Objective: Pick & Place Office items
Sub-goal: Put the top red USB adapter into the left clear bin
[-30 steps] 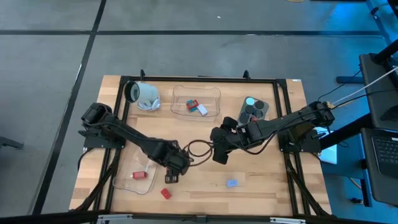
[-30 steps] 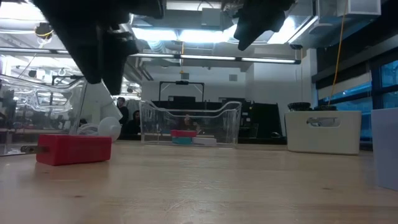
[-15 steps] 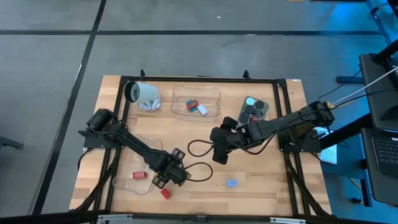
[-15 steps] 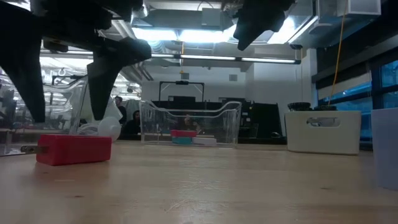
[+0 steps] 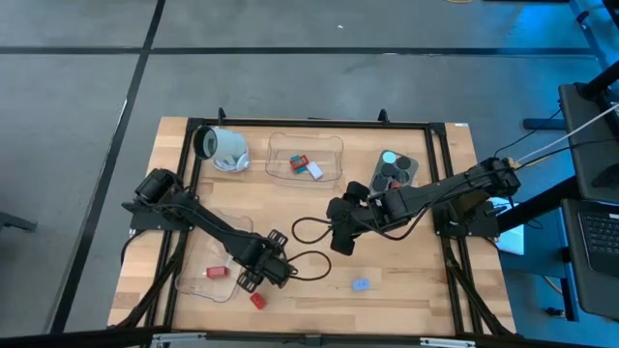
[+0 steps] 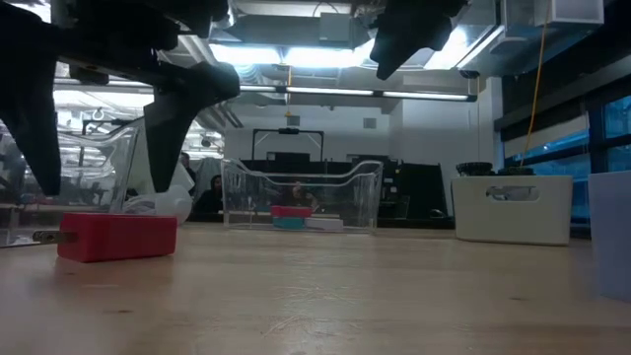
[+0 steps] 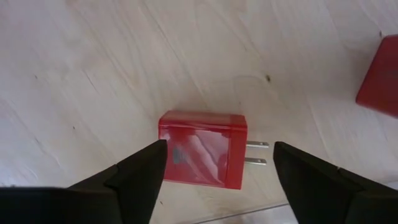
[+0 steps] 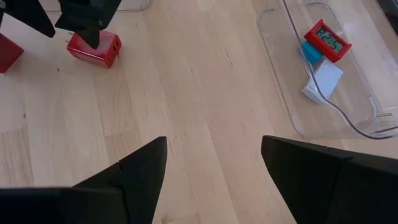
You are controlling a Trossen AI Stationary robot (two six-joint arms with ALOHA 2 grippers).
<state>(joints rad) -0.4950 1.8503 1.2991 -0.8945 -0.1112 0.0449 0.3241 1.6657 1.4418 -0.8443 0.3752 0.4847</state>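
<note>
**Left fingers spread over the red plug**

Fingers of the left gripper [image 7: 214, 171] now stand wide apart, one on each side of the red plug [image 7: 203, 149], and neither touches it. A second ago this gripper sat a little higher, over nearly the same spot, with its fingers closer together; it has since come down, turned and widened. I read that as lining up for a pick, with the grasp not yet made.

The plug lies flat on the table [image 5: 406, 290], directly between the two fingers, its metal prongs pointing toward one of them. A second red piece [image 7: 379, 78] sits well off to one side, beyond that same finger. In the low view the plug [image 6: 116, 237] rests on the wood with the fingers hanging above it, clear of its top.

The right gripper [image 8: 211, 165] has not moved; it waits raised near mid-table, fingers open and empty. Ahead of it lies the clear tray [image 8: 280, 74], holding a red clock [image 8: 328, 41], a teal block [image 8: 310, 52] and a pale piece [image 8: 323, 81].

A blue piece [image 5: 361, 284] remains loose on the table.
</note>
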